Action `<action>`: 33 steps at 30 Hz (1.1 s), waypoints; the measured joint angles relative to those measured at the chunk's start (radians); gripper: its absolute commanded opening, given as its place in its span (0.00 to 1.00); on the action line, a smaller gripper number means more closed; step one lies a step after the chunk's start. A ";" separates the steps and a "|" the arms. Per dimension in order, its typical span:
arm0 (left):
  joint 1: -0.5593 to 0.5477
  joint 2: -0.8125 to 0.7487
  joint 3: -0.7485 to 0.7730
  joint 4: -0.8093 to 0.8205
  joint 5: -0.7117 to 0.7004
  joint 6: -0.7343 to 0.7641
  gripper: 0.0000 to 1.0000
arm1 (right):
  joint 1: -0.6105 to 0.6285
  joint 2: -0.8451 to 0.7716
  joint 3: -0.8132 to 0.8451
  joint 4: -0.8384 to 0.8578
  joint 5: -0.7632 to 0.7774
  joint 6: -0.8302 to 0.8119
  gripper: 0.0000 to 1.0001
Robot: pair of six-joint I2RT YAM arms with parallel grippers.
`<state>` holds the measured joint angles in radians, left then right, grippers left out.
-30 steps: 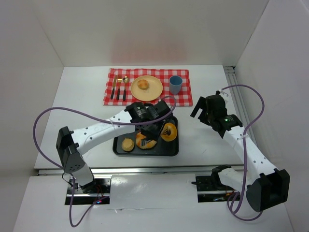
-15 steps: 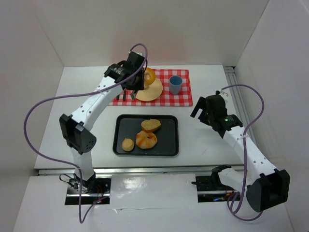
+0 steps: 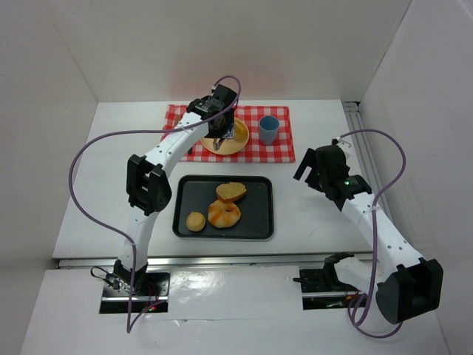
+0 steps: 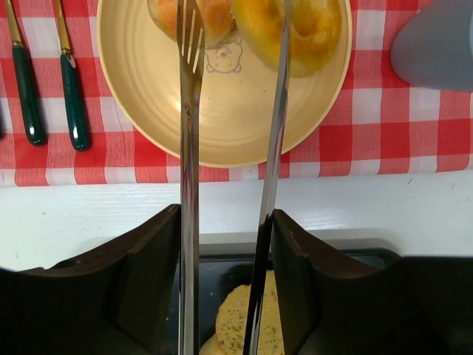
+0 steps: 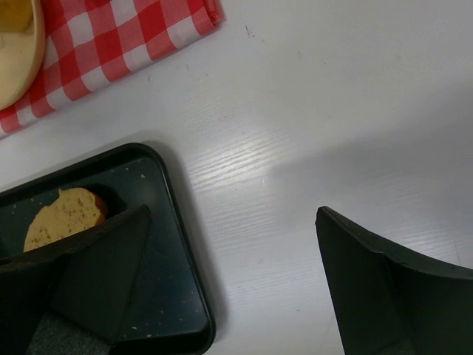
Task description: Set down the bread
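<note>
My left gripper (image 3: 222, 132) (image 4: 225, 222) is half open around metal tongs (image 4: 189, 185) and hovers over the yellow plate (image 3: 236, 141) (image 4: 236, 111) on the red checked cloth (image 3: 281, 148). The tongs' arms stand apart. A golden ring bread (image 4: 310, 29) lies on the plate under the right arm; whether the tongs still grip it I cannot tell. A small roll (image 4: 214, 15) lies beside it. The black tray (image 3: 255, 222) holds a half bun (image 3: 231, 191), a glazed ring bread (image 3: 224, 214) and a small round bun (image 3: 195, 221). My right gripper (image 3: 318, 166) (image 5: 236, 296) is open and empty right of the tray.
A blue cup (image 3: 268, 129) (image 4: 436, 44) stands on the cloth right of the plate. Green-handled cutlery (image 4: 74, 96) lies left of the plate. The tray's corner (image 5: 177, 281) lies left of my right gripper. White walls enclose the table.
My left arm lifted a ring bread from the tray with the tongs, carried it back to the plate and lowered it there. The right arm has stayed still.
</note>
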<state>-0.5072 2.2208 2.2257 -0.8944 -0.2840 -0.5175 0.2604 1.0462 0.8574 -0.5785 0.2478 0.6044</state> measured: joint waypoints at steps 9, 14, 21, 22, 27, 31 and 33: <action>0.000 -0.007 0.002 0.026 0.013 0.015 0.63 | -0.006 0.011 0.000 -0.005 0.003 -0.001 1.00; 0.000 -0.106 -0.036 0.018 0.000 0.017 0.62 | -0.006 0.011 0.000 -0.006 0.003 -0.001 1.00; -0.023 -0.499 -0.283 0.021 -0.061 0.011 0.59 | -0.006 0.010 0.000 -0.006 -0.004 -0.001 1.00; -0.035 -0.562 -0.340 0.010 -0.072 0.005 0.59 | -0.006 0.010 0.000 -0.006 -0.005 -0.001 1.00; -0.117 -0.773 -0.631 -0.119 -0.097 -0.080 0.59 | -0.006 0.010 0.000 -0.006 -0.022 -0.001 1.00; -0.201 -0.831 -0.803 -0.261 -0.075 -0.183 0.63 | -0.006 0.011 0.000 -0.002 -0.038 -0.001 1.00; -0.242 -0.872 -0.852 -0.309 -0.053 -0.231 0.63 | -0.006 0.014 0.000 0.004 -0.051 -0.001 1.00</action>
<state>-0.7490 1.3491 1.3739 -1.2030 -0.3370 -0.7483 0.2539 1.0599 0.8574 -0.5747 0.1970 0.6033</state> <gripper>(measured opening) 0.627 0.999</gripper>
